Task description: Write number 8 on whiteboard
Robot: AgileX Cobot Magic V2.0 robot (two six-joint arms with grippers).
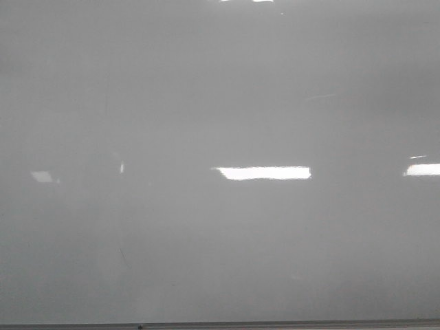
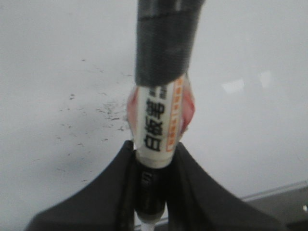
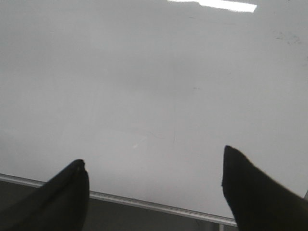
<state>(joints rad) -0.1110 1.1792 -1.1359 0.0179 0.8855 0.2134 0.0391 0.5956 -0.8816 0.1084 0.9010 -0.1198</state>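
Note:
The whiteboard (image 1: 220, 103) is glossy pale grey and fills the front view; no figure 8 shows on it in any view. Neither gripper shows in the front view. In the left wrist view my left gripper (image 2: 153, 154) is shut on a whiteboard marker (image 2: 159, 120) with a white printed label and a dark taped upper part, held over the whiteboard (image 2: 57, 57). In the right wrist view my right gripper (image 3: 154, 166) is open and empty, its black fingertips (image 3: 72, 178) wide apart above the whiteboard (image 3: 154, 86) near its edge.
A thin metal edge strip (image 1: 220, 324) runs along the board's near side and shows in the right wrist view (image 3: 159, 206). Small dark marker specks (image 2: 108, 110) dot the board beside the marker. Bright rectangular light reflections (image 1: 262, 172) lie on the board.

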